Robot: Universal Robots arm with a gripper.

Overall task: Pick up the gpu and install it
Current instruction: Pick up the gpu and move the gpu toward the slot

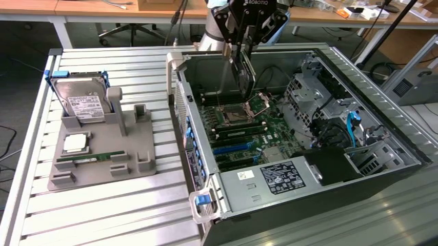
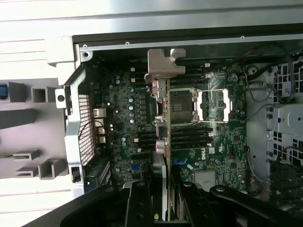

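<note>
While the blue expansion slots (image 1: 229,148) lie on the near part of the motherboard (image 1: 274,136) inside the open case (image 1: 373,92), we see the gpu (image 1: 245,79) hanging long axis level farther back over the processor socket (image 1: 233,114), its upper edge clamped in the narrowed hand (image 1: 245,46) above.

The gripper (image 2: 162,189) clamps the gpu (image 2: 166,118) edge-on between its black fingers (image 2: 140,203), silver bracket (image 2: 165,64) farthest out, over the green motherboard (image 2: 125,118) beside the CPU socket (image 2: 182,104).
</note>
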